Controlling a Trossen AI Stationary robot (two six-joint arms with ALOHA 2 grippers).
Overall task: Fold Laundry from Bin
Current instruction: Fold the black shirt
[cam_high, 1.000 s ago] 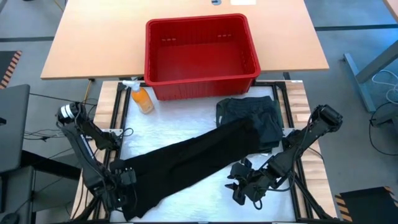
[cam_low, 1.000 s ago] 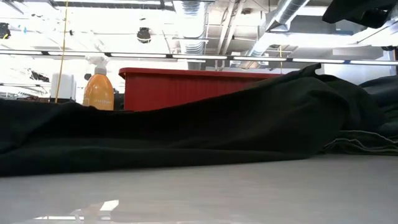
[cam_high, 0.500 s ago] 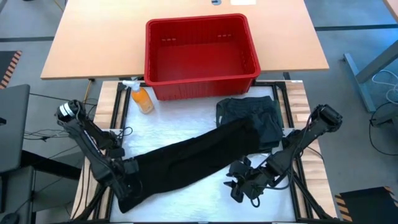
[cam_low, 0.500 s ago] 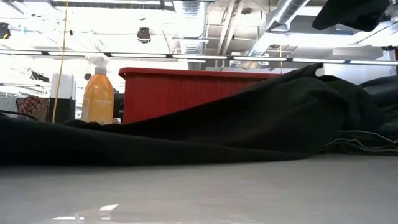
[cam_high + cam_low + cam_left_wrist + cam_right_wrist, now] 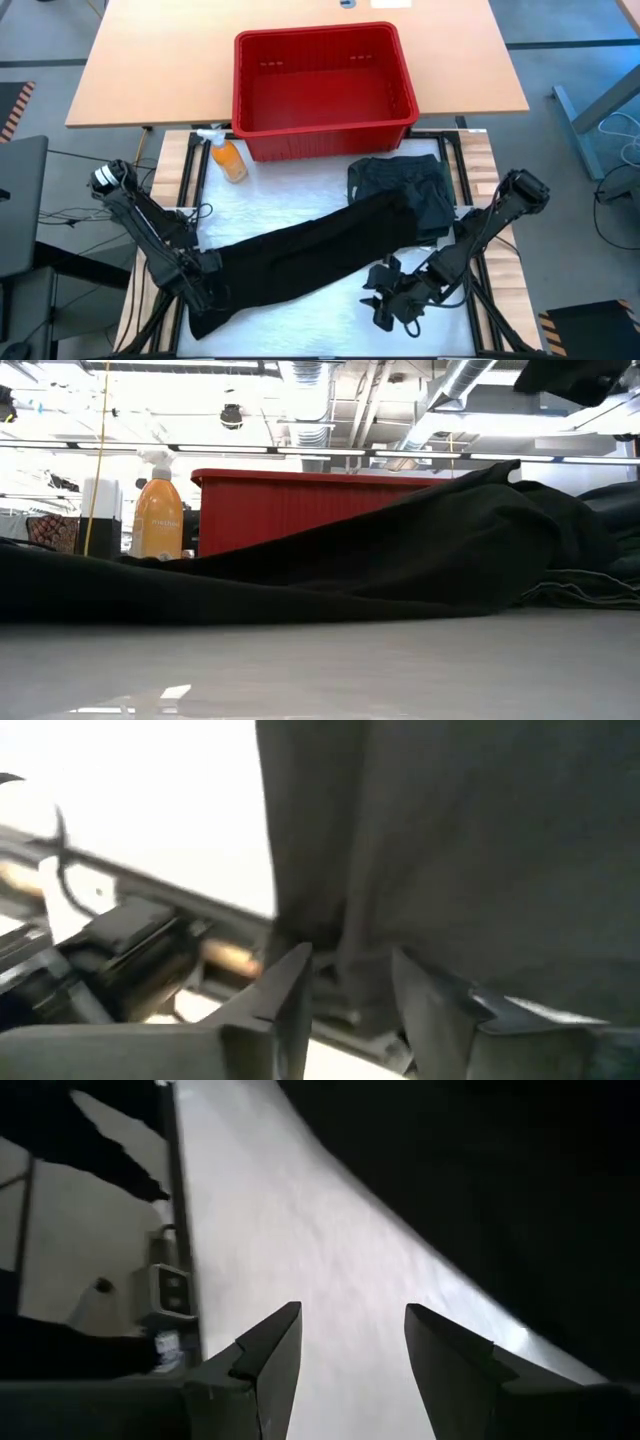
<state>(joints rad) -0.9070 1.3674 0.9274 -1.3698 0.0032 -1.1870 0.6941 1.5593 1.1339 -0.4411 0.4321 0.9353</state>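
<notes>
L gripper (image 5: 205, 290), jaws parted at the near-left end of the long black cloth (image 5: 320, 255), holds nothing firmly. Cloth lies diagonally across the table; bin (image 5: 322, 88) sits far-centre. R gripper (image 5: 392, 300) waits near-right, jaws open, empty. Step: laying flat; next needs a fresh corner grip.

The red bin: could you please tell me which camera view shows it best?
The high view: the bin shows whole from above, its inside bare, standing beyond the black cloth and beside the orange spray bottle. The low view shows only one ribbed side and the rim behind the cloth. Neither wrist view shows it.
</notes>
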